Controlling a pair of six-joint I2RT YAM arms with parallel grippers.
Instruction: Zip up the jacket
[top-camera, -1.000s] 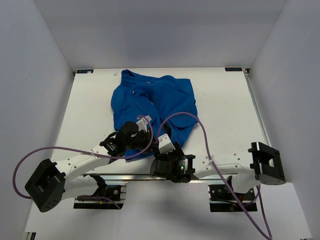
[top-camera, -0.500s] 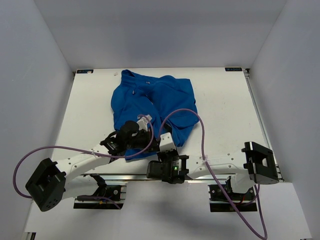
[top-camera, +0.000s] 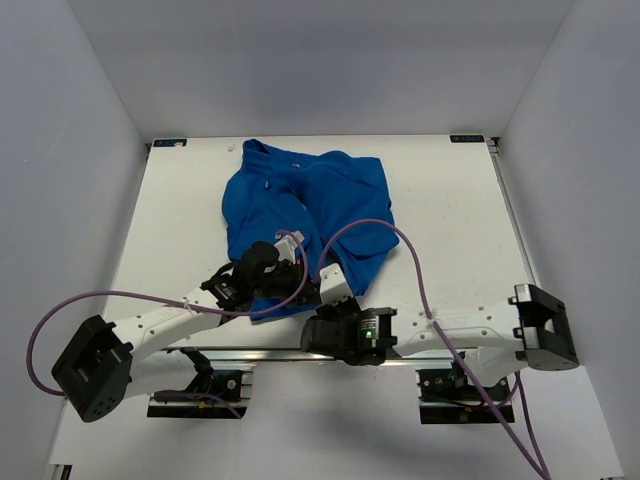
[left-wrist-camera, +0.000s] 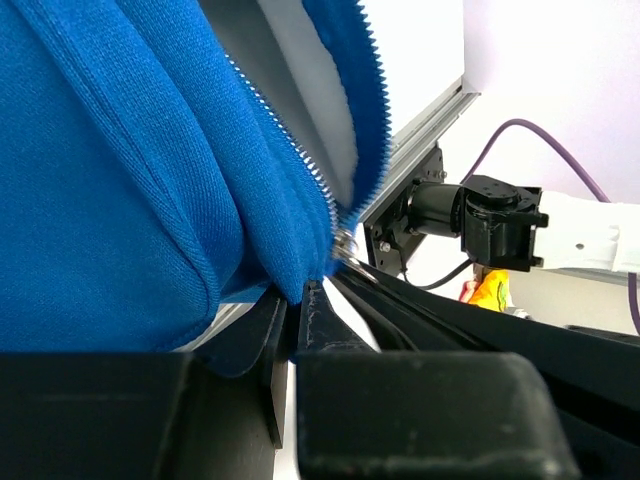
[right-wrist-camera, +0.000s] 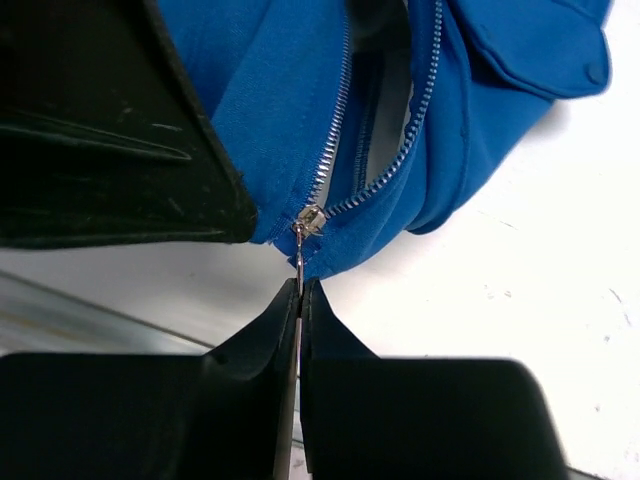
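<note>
The blue jacket (top-camera: 305, 205) lies crumpled on the white table, its hem toward the arms. My left gripper (top-camera: 292, 288) is shut on the blue hem fabric beside the zipper's bottom end (left-wrist-camera: 296, 298). In the left wrist view the zipper teeth (left-wrist-camera: 300, 150) part upward over white lining. My right gripper (top-camera: 318, 304) is shut on the silvery zipper pull (right-wrist-camera: 299, 262), just below the slider (right-wrist-camera: 309, 220). Above the slider the two rows of teeth (right-wrist-camera: 400, 165) stand apart, so the jacket is unzipped there. The left finger (right-wrist-camera: 100, 130) fills the upper left of the right wrist view.
White table (top-camera: 450, 230) with grey walls on three sides. A metal rail (top-camera: 250, 352) runs along the near edge, close under both grippers. A flap pocket with a snap (right-wrist-camera: 535, 45) lies right of the zipper. Purple cables (top-camera: 390, 235) loop over the jacket's lower part.
My right gripper's jaws have closed onto the zipper pull, after a small shift of the right arm to the right and up. The left gripper has kept its grip on the hem without moving.
</note>
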